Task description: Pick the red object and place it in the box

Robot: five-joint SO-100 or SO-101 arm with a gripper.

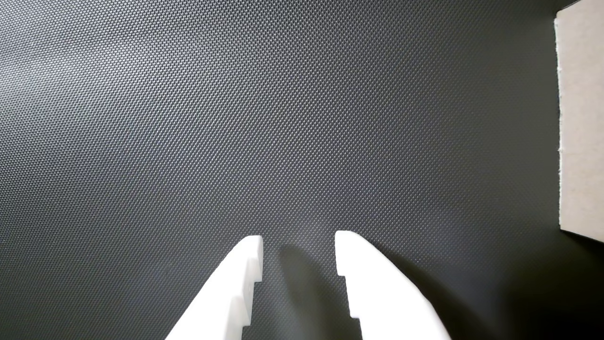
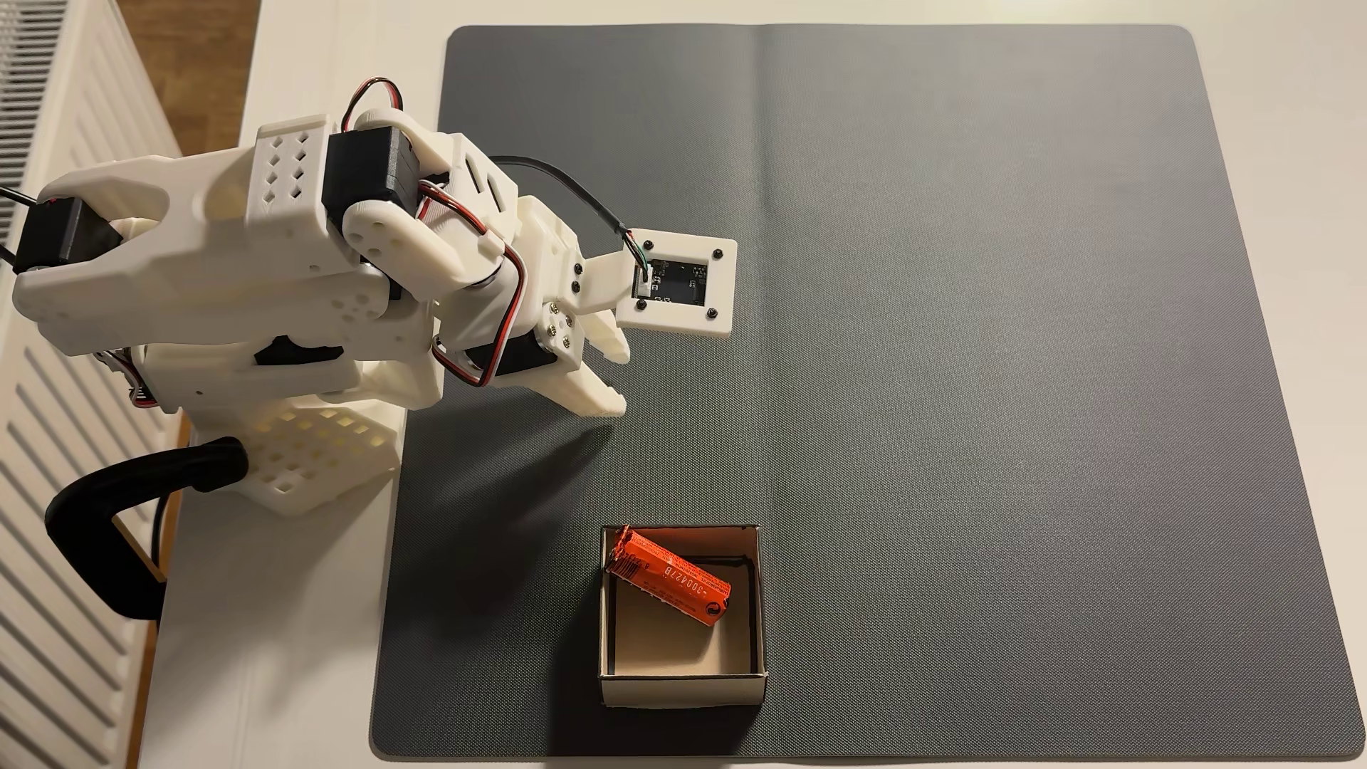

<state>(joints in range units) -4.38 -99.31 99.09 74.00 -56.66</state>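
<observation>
Seen from above in the fixed view, going left to right. At far left, a white radiator (image 2: 52, 444) beside a pale table (image 2: 281, 665). Next, a white printed arm (image 2: 222, 251) clamped at the table's edge, folded low and reaching right over a dark grey mat (image 2: 962, 296). At its tip, the gripper (image 2: 621, 373), with a small camera board (image 2: 677, 285) mounted just beyond it. Parted and empty: in the wrist view the gripper (image 1: 298, 241) shows two white fingers (image 1: 368, 283) with bare mat between them, nothing held.

Further right and toward the bottom of the fixed view, the box (image 2: 760, 606), open-topped, standing on the mat well apart from the gripper. Inside it, the red object (image 2: 669, 577), lying tilted, long axis running diagonally from upper left to lower right, crimped end propped against the upper-left corner of the rim. In the wrist view, only a pale wall of the box (image 1: 580, 123) at the right edge.

Judged from this: placement apparently done, nothing left to grasp, likely only a retreat of the arm remaining.
</observation>
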